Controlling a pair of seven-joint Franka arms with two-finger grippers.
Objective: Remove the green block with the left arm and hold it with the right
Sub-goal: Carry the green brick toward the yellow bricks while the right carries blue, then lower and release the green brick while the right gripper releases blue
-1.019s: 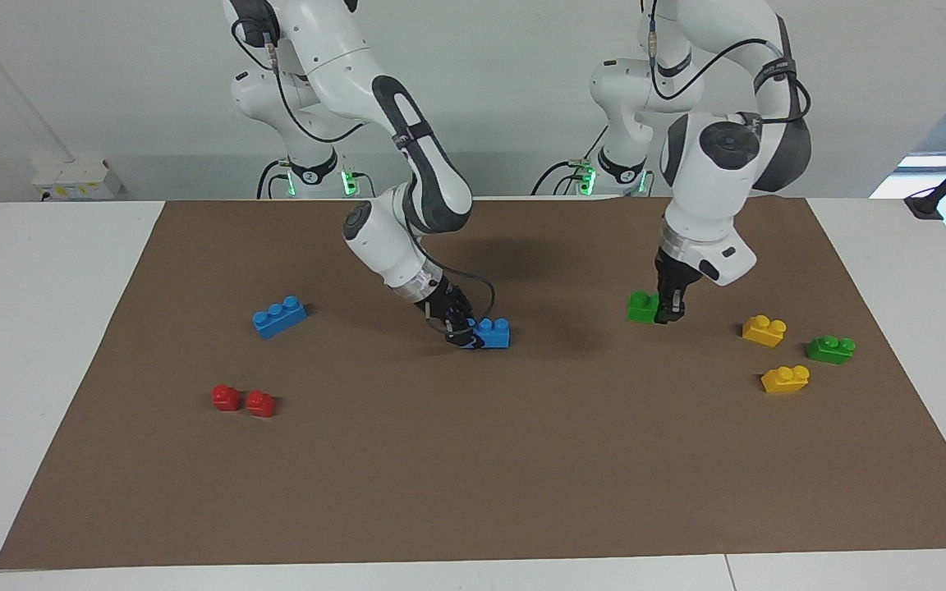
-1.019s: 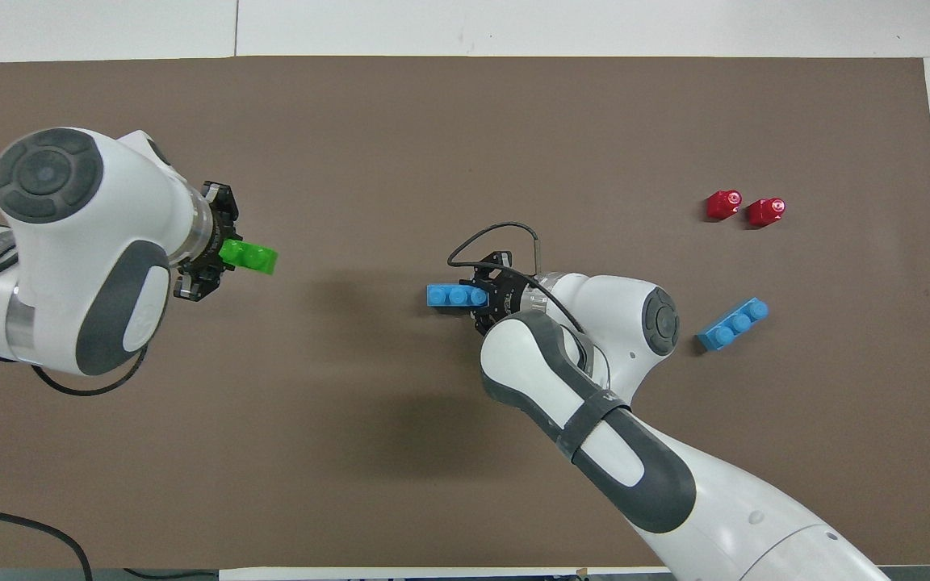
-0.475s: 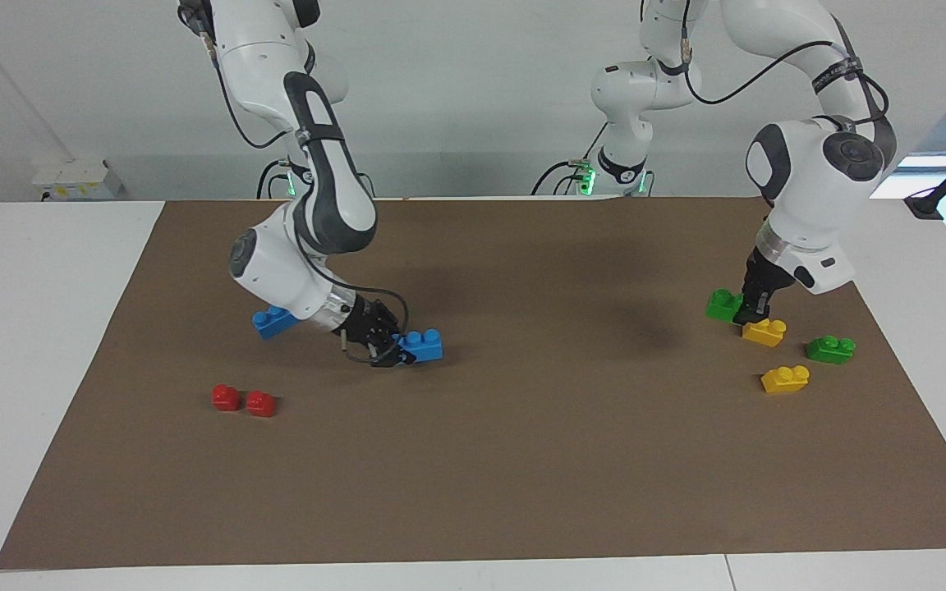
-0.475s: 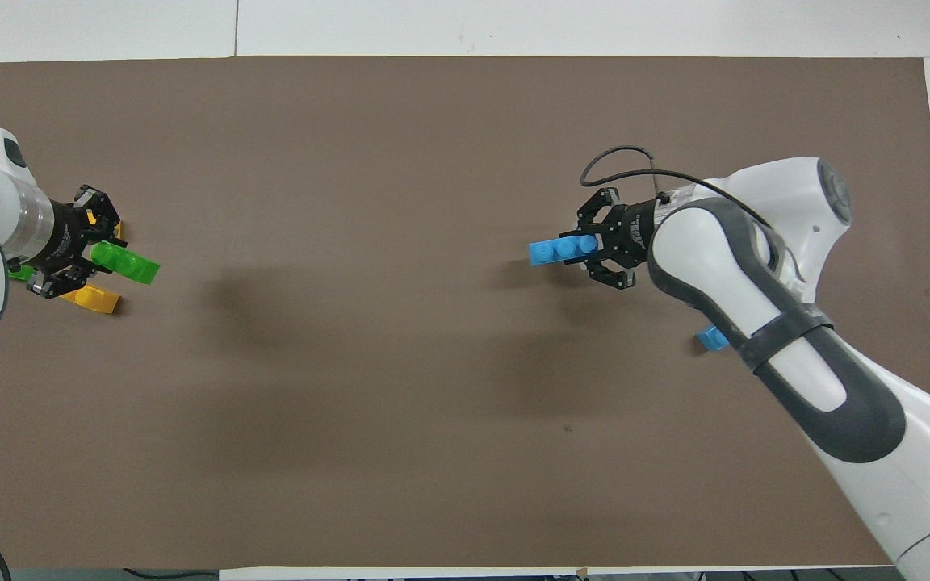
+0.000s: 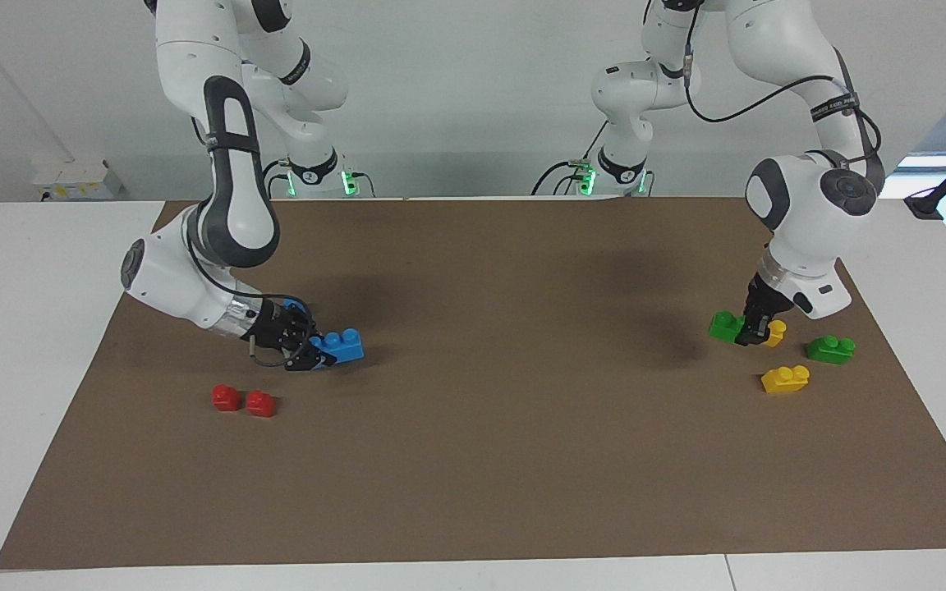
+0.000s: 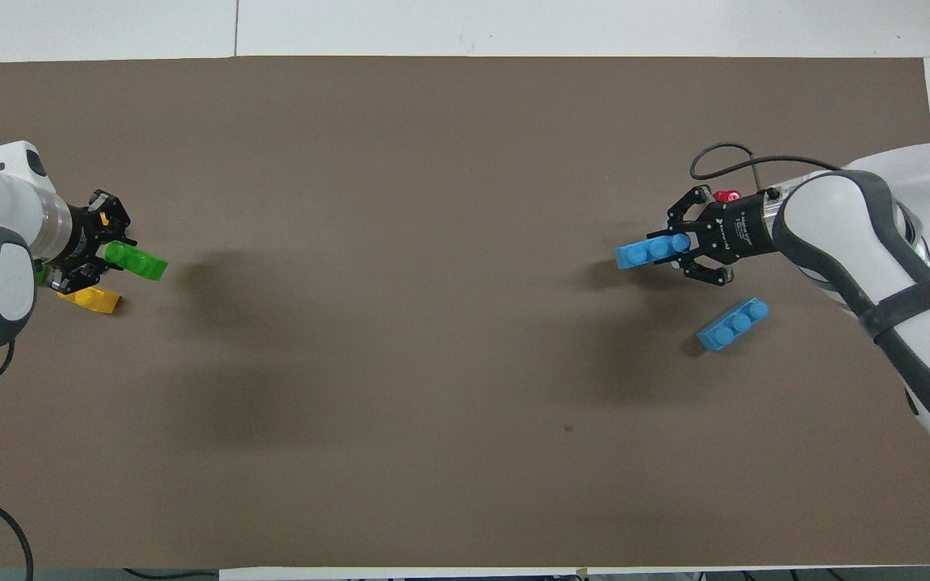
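Observation:
My left gripper [image 5: 752, 332] [image 6: 112, 258] is shut on one end of the bright green block [image 5: 723, 326] [image 6: 139, 262]. It holds the block low over the mat at the left arm's end of the table, right beside a yellow brick [image 5: 776, 328]. My right gripper [image 5: 315, 355] [image 6: 681, 247] is shut on a blue three-stud brick [image 5: 341, 345] [image 6: 649, 252], tilted low over the mat at the right arm's end. The two held bricks are far apart.
A second yellow brick [image 5: 785, 378] [image 6: 94, 299] and a darker green brick [image 5: 831, 349] lie close to the left gripper. Two red pieces [image 5: 243, 400] and another blue brick [image 6: 732, 324] lie near the right gripper. A brown mat [image 5: 473, 476] covers the table.
Both arms have swung apart from the middle of the mat toward their own ends, the left carrying the green block, the right carrying the blue brick. Both grips stayed shut.

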